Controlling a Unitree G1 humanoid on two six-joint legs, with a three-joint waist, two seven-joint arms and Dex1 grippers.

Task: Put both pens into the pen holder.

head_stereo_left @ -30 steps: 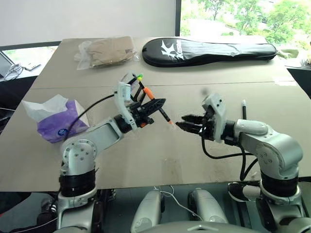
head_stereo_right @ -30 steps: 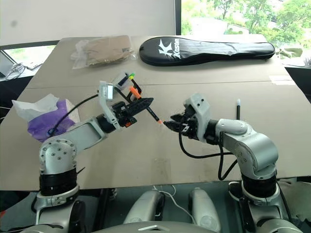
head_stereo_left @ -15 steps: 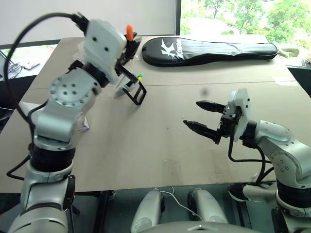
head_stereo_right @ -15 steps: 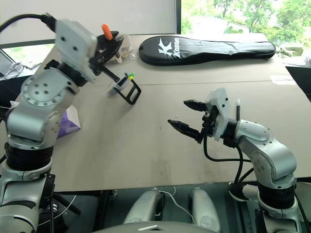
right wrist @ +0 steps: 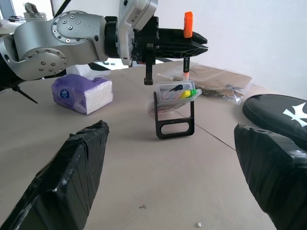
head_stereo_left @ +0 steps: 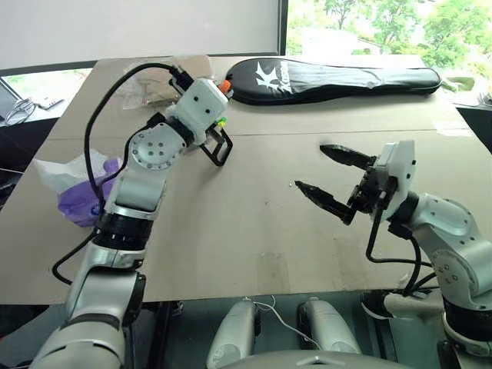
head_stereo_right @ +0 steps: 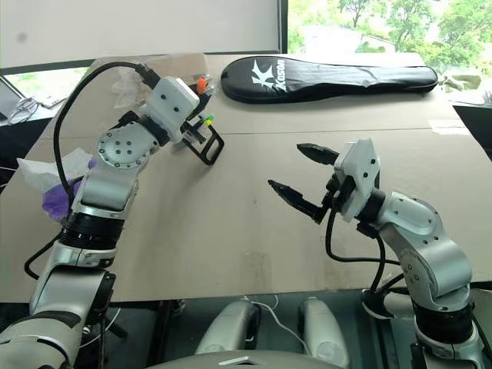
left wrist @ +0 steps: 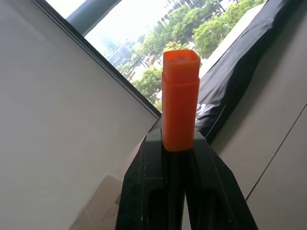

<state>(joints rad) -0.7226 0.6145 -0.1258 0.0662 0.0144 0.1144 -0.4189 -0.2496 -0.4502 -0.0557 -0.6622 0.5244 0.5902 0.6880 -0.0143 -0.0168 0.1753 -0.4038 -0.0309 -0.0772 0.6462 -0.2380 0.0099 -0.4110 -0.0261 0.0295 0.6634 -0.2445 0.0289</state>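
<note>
Right wrist view: left gripper (right wrist: 184,44) fingers are clamped on the orange marker (right wrist: 188,25), held upright directly above the pen holder (right wrist: 175,109), likely for dropping in. Right gripper (head_stereo_left: 330,177) fingers are spread wide, empty, well apart.

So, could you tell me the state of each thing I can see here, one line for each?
Left tool: shut on the orange marker.
Orange marker: held upright, above the pen holder, not yet inside.
Pen holder: standing on the table, tilted, some coloured items already inside.
Right tool: open, holding nothing.
Black racket case: closed, lying flat.
Tissue pack: a tissue sticks out.
</note>
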